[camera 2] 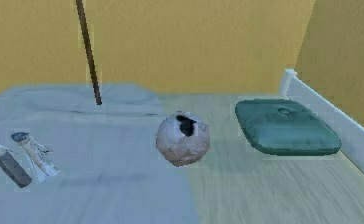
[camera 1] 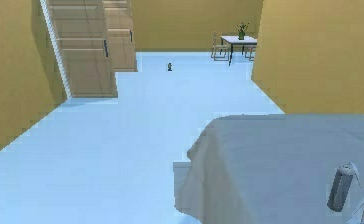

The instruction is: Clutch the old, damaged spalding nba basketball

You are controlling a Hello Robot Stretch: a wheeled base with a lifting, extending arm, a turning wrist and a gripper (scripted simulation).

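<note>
Worn, pale basketball (camera 2: 183,138) with a dark hole lay on the bed (camera 2: 252,188), green pillow (camera 2: 287,125) near the basketball, grey blanket (camera 2: 95,150) touching the basketball, I could not tell my gripper's state.

Bare bed (camera 2: 110,150) right of the ball (camera 2: 183,139); green pillow (camera 2: 285,127) near, thin pole (camera 2: 88,50) behind.

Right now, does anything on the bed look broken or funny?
Yes. The ball on the bed, left of the green pillow, looks damaged: its skin is pale and blotchy, with a dark ragged patch near the top, like a hole.
</note>
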